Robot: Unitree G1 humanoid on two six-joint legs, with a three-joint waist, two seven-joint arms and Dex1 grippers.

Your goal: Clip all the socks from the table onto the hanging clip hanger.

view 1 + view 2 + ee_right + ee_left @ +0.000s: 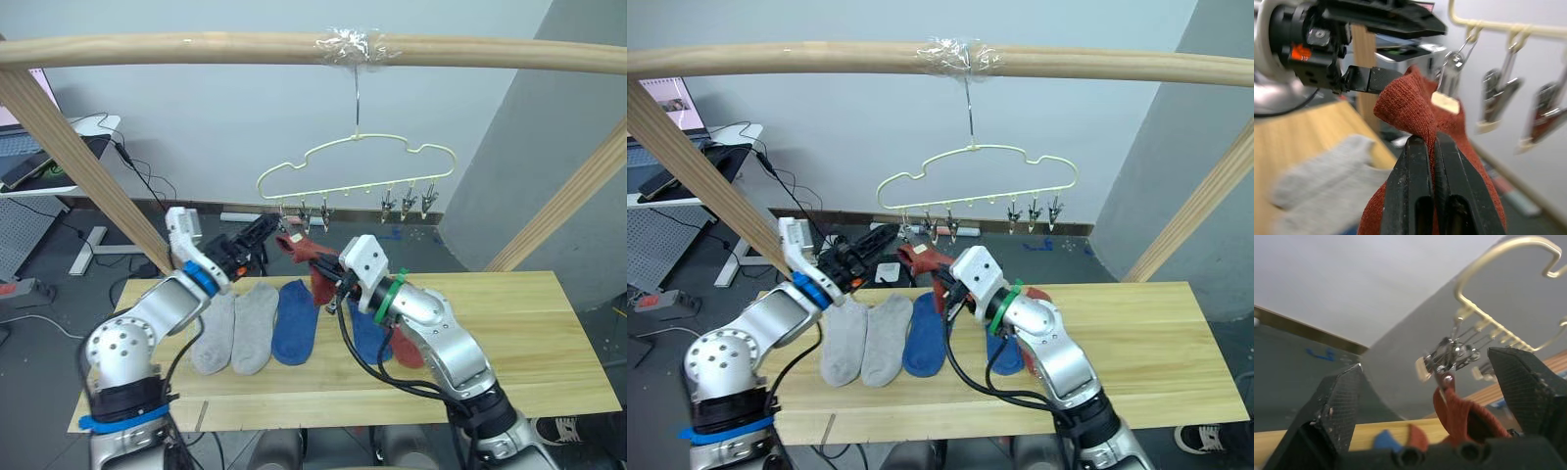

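1. Right now your surface (529, 323) holds two grey socks (235, 328), two blue socks (294, 323) and one red one under the right arm.
2. Above, the clip hanger (358, 166) hangs from the wooden pole (196, 49).
3. Your right tool (1432, 147) is clenched on the red sock (1415, 110), lifted up to a clip (1449, 63).
4. Your left tool (1440, 382) is spread wide around that clip.
5. Watch out: if the hanger swings, the clip may miss the sock and it could drop.

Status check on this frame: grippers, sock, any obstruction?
Right gripper shut on rust red sock, raised at the clip hanger. Left gripper open around leftmost clip. No obstruction.
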